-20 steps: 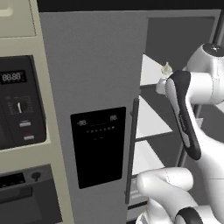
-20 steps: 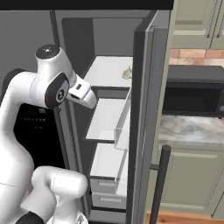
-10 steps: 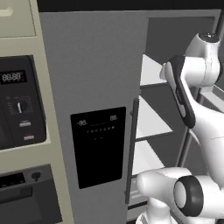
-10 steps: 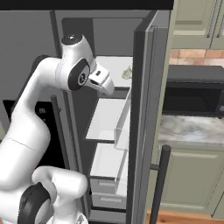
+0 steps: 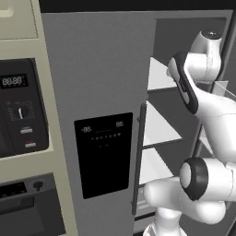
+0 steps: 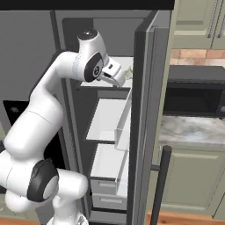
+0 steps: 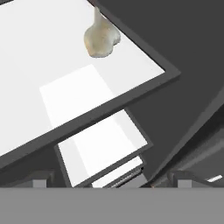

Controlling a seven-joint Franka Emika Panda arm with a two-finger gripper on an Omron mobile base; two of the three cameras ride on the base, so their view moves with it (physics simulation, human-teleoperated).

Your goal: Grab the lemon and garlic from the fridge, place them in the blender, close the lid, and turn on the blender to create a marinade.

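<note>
Reaching: the arm was stretched into the open fridge [image 6: 145, 110] at top-shelf height, the gripper [image 6: 117, 78] near the shelf's front edge.
Garlic: a pale bulb [image 7: 101, 38] lay on the top shelf [image 7: 52, 65], at about 12 o'clock in the hand view, apart from the finger tips; in the right base view it [image 6: 129, 71] sat just beyond the gripper at 3 o'clock.
Lemon: not picked out anywhere on the shelves.
Gripper: held nothing; finger tips stood apart at the hand view's bottom corners, so it looked released.
Done: fridge door swung open, arm brought to the shelf.
Left: by my reading nearly everything, meaning grasping the garlic, fetching the lemon, loading the blender, capping it, switching on.
</note>
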